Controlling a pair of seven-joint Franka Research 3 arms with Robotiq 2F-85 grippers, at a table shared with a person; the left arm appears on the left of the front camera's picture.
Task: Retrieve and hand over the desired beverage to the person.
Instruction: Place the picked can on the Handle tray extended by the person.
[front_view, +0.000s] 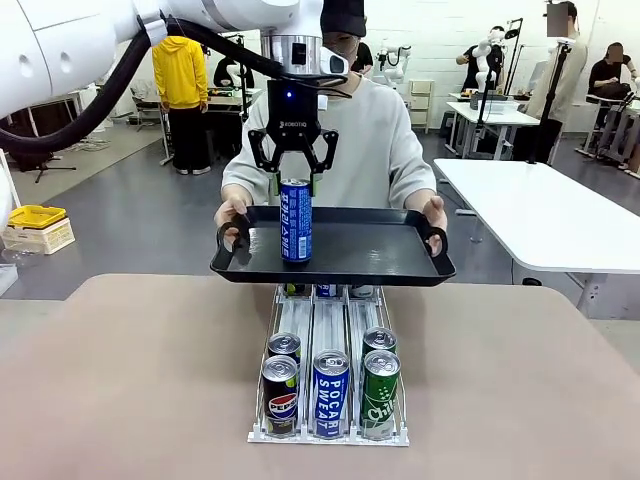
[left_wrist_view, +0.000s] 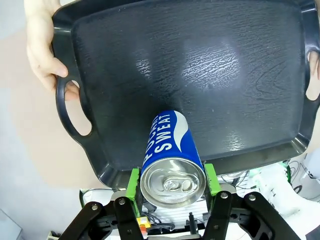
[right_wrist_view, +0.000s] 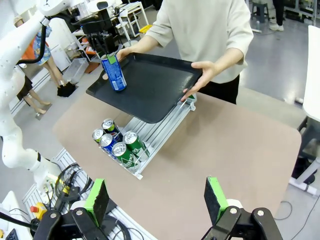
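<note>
Left gripper (left_wrist_view: 171, 181) clamps blue can (left_wrist_view: 165, 140), seemingly resting on tray (left_wrist_view: 225, 75).

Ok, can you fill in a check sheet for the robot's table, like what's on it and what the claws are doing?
Surface: brown table, carrying the can rack.
Job's things: blue Pocari Sweat can upright, its bottom at the floor of the black tray; the person holds the tray by both handles above the rack's far end.
Clutter: yellow box on the floor beside the table.
Grippers: left gripper shut on the can's top; right gripper open and empty.
Cables: black hose along the left arm; loose wires below the table's edge.
Surroundings: white table; someone in a yellow hoodie farther back.
</note>
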